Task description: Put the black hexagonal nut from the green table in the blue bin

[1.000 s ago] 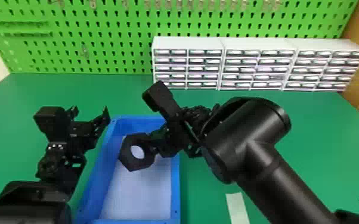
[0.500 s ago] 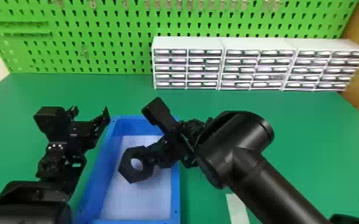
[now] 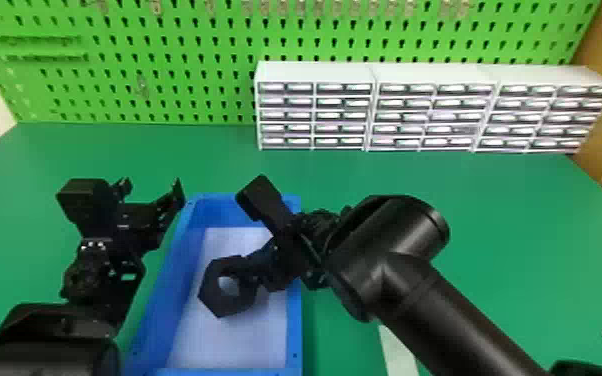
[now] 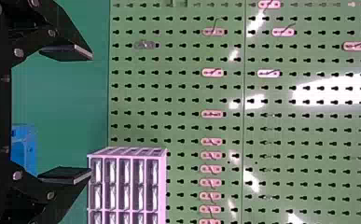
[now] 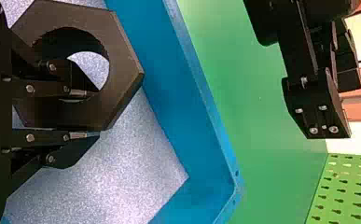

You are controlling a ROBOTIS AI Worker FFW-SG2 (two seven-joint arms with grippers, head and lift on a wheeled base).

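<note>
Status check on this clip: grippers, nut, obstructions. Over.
Right gripper shut on black hexagonal nut, over blue bin's white bottom. Left gripper open, left of bin. No obstruction seen under nut.

The black hexagonal nut (image 3: 225, 305) hangs over the blue bin (image 3: 293, 340).

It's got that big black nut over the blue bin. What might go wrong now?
The right gripper pinches just one side of the nut, one finger through its hole, so the nut might swivel or slip. That same finger could catch in the hole on release and drag the nut along. And the left gripper is close beside the bin in the head view, so a careless swing might knock the bin.
</note>
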